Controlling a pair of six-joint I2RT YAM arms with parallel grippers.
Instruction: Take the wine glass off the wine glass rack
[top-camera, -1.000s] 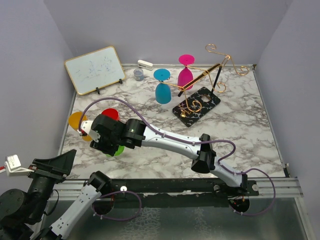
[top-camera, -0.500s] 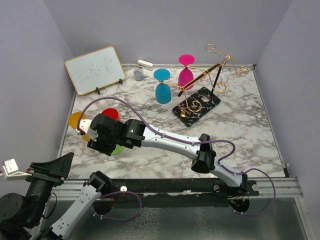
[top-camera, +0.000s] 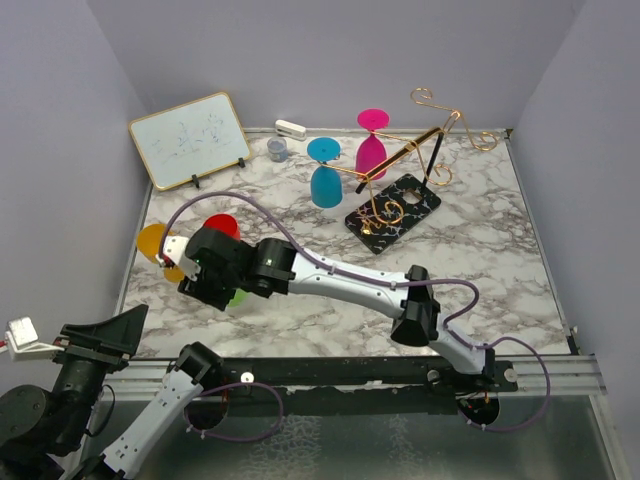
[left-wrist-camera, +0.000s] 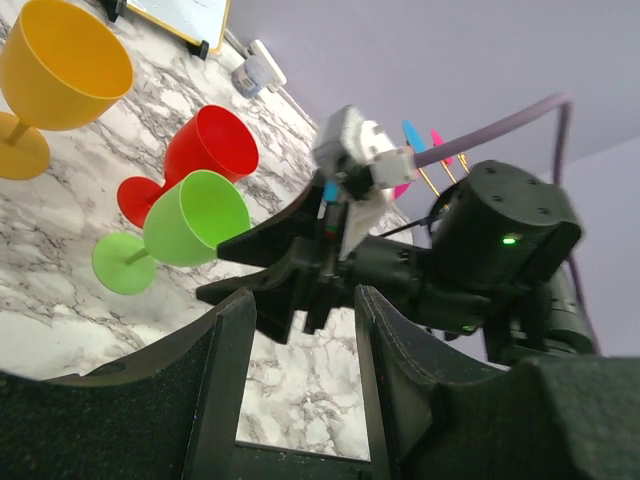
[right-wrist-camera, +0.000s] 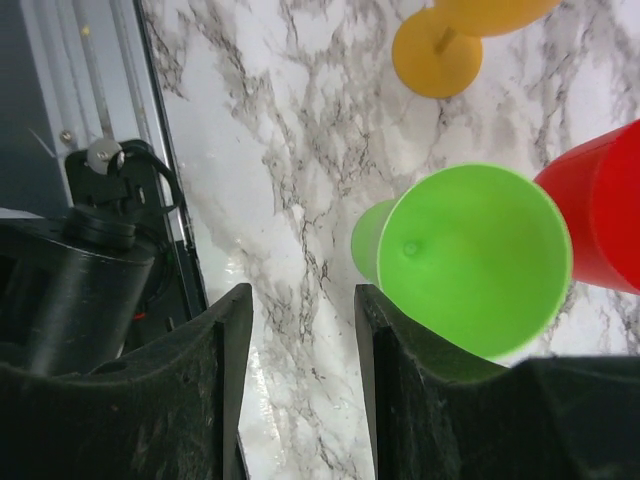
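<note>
Right gripper (right-wrist-camera: 298, 300) has opened a little, near the green glass (right-wrist-camera: 470, 260); left gripper (left-wrist-camera: 298, 300) gapes empty.

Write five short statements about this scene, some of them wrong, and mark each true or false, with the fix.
1. A blue wine glass and a pink wine glass hang upside down on the wine glass rack. True.
2. The right gripper clasps the green wine glass. False: its jaws are open with nothing between them, and the glass stands free beside it.
3. A whiteboard stands at the far left of the table. True.
4. The left gripper reaches over the rack. False: it is at the near left corner, open and empty.
5. The orange wine glass hangs on the rack. False: it stands on the table near the red wine glass.
</note>
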